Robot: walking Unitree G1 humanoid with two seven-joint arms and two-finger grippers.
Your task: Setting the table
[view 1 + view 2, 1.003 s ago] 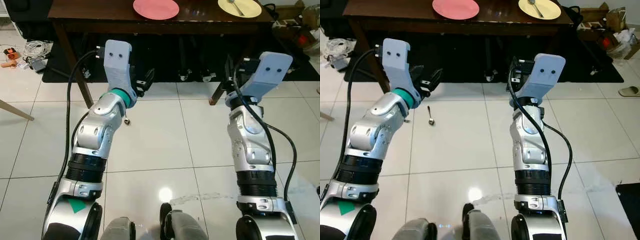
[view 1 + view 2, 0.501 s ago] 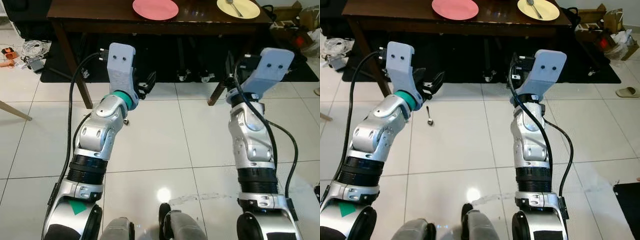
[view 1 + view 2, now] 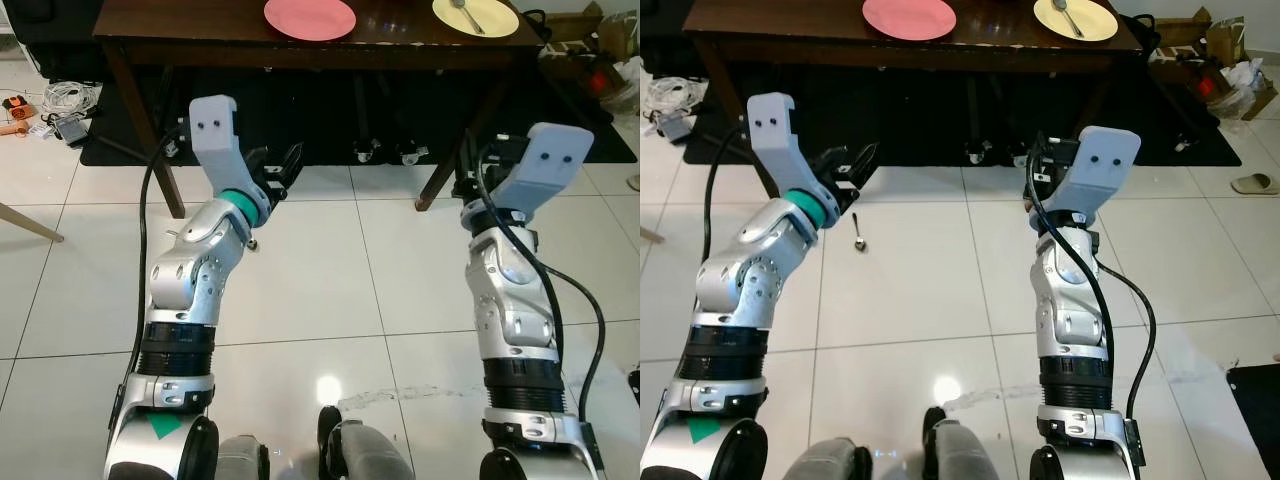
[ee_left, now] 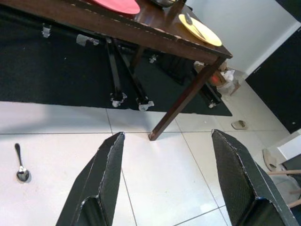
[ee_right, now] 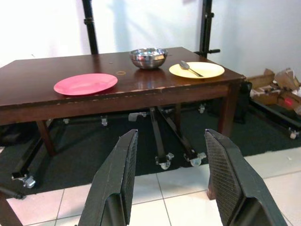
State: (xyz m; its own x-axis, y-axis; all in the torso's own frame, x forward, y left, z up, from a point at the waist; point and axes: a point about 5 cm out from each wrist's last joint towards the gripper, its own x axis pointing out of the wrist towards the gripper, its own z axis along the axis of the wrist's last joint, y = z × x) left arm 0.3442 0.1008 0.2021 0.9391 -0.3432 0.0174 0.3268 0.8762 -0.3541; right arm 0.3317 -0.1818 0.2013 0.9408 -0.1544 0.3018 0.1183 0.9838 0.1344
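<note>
Left end effector (image 3: 845, 165) fingers apart, empty, raised over the tile floor (image 3: 920, 290) before the table (image 3: 840, 45). Right end effector (image 5: 171, 188) fingers apart too, empty, aimed at the table. Spoon (image 3: 859, 232) lies on the floor just beside the left end effector, near a table leg. Pink plate (image 3: 909, 17) and yellow plate (image 3: 1075, 17) sit on the table; a second spoon (image 5: 189, 68) on the yellow plate, steel bowl (image 5: 148, 57) between plates.
</note>
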